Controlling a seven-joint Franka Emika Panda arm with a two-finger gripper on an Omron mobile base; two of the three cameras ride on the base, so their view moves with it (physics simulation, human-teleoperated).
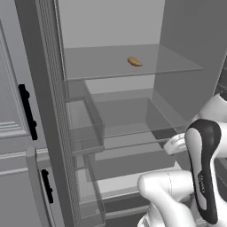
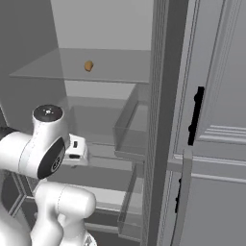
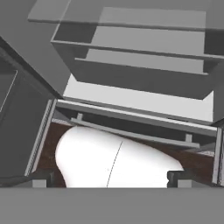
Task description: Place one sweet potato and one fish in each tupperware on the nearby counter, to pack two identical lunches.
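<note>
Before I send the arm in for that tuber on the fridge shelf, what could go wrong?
1. The small orange-brown sweet potato lies about midway back on the upper clear glass shelf, above the arm, so reaching it may mean a long stretch.
2. The open two-finger gripper points down toward the lower drawers; swinging up could clip the shelf edge.
3. The clear door bins crowd the left side.

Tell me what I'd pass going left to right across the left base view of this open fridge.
Black door handles → clear door bins → sweet potato on the glass shelf → the robot's arm.
</note>
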